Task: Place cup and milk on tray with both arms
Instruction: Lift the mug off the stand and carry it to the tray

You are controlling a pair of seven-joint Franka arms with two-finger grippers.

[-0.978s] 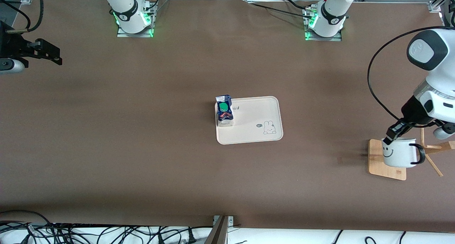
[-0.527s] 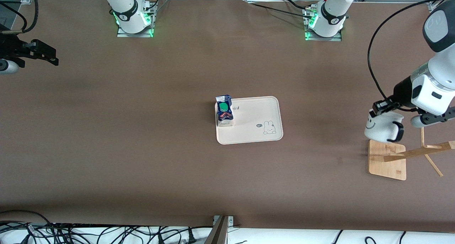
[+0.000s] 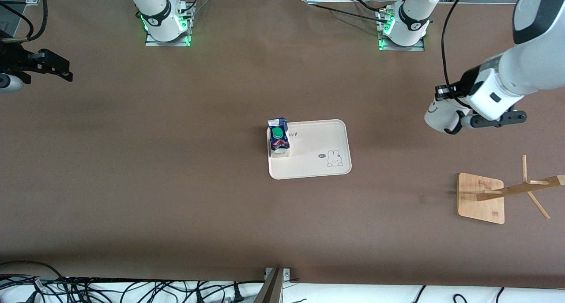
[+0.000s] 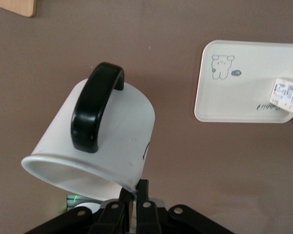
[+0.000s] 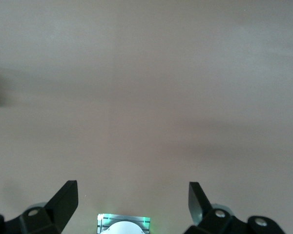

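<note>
A: Where is the cup (image 3: pixel 441 117) held at this moment?

B: It is pinched by its rim in the left gripper (image 4: pixel 135 195), whose fingers are clamped shut on the wall. It is carried tilted in the air over bare table toward the left arm's end, with the black handle uppermost in the left wrist view.

A: And which way does the tray (image 3: pixel 340 137) lie from it?

B: In the front view the tray is found at roughly eight o'clock from the carried cup, well apart. Its long axis is laid along the table's length, from three to nine o'clock.

A: Is any room left on it?

B: The milk (image 3: pixel 278 138) is already stood upright at the tray's nine o'clock end. The three o'clock end, by the rabbit drawing, is bare, and that end is the nearer one to the cup.

A: What of the other arm?

B: The right gripper (image 5: pixel 133 195) is held spread wide and empty over bare table at the right arm's end. That arm is judged to be waiting.

A: So which arm is nearer?

B: The left, by a clear margin.
</note>
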